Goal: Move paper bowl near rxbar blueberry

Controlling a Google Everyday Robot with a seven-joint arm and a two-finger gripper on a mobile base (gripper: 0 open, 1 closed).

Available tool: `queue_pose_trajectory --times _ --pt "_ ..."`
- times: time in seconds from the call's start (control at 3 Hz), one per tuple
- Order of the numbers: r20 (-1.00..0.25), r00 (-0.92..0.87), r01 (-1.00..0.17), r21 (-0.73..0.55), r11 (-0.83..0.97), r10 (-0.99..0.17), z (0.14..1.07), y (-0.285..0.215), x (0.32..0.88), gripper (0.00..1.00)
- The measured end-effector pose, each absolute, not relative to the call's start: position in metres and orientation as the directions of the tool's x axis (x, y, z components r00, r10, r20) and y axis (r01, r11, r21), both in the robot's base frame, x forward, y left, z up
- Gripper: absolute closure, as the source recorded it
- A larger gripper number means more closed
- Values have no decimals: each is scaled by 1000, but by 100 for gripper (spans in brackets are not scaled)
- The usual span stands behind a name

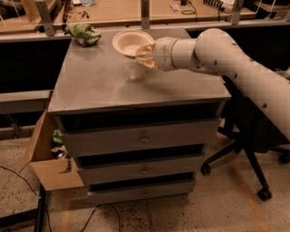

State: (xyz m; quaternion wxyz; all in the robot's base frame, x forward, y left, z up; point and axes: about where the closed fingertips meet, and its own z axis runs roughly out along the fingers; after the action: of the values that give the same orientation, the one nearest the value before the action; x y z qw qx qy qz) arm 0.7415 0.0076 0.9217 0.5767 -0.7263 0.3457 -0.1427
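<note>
The paper bowl is cream-white and round. It hangs a little above the back middle of the grey cabinet top. My gripper is shut on the bowl's near right rim, and the white arm reaches in from the right. The bowl casts a faint shadow on the top below the gripper. The rxbar blueberry does not show; the bowl and the arm cover the spot at the back of the top.
A green-and-white snack bag lies at the back left corner of the top. The cabinet has three drawers. An open cardboard box stands at its left, an office chair at its right, and a wooden desk behind.
</note>
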Motion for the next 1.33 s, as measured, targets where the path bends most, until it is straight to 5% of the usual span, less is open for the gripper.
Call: queue_pose_trajectory --times 1.33 --pt "-135 619 -353 -928 -121 -774 937 -45 771 100"
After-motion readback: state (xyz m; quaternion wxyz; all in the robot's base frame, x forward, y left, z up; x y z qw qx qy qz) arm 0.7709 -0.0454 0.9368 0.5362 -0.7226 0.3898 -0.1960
